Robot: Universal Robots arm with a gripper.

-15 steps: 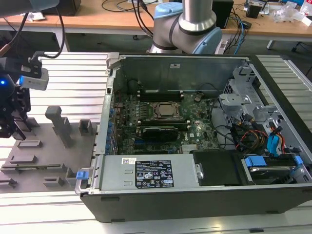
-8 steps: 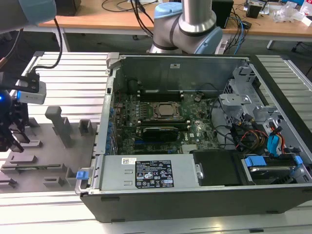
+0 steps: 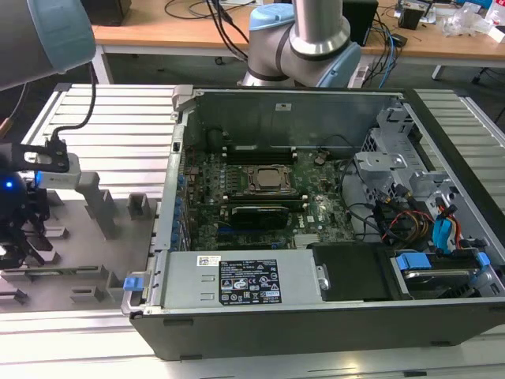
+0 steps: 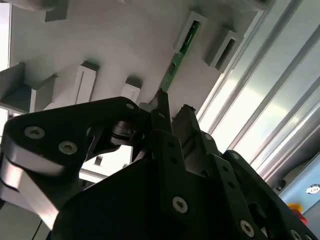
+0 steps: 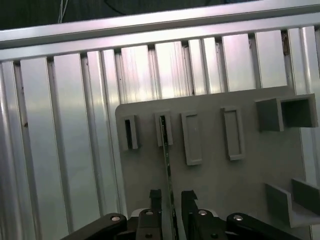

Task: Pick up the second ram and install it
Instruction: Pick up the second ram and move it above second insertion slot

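One claw (image 5: 170, 197), spread apart, astride the second ram (image 5: 167, 160) (edge-up in grey holder (image 5: 170, 134))

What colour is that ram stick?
The ram stick is green; second wrist view shows it best.

Second ram (image 5: 167, 160) in a holder slot (image 5: 169, 135), between end effector (image 5: 170, 197) fingers (image 5: 155, 197) (holder plate (image 3: 95, 253) beside computer case (image 3: 316, 332))

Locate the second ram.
In both wrist views, the second ram stands on edge in a grey holder block, between the fingers of the open gripper.
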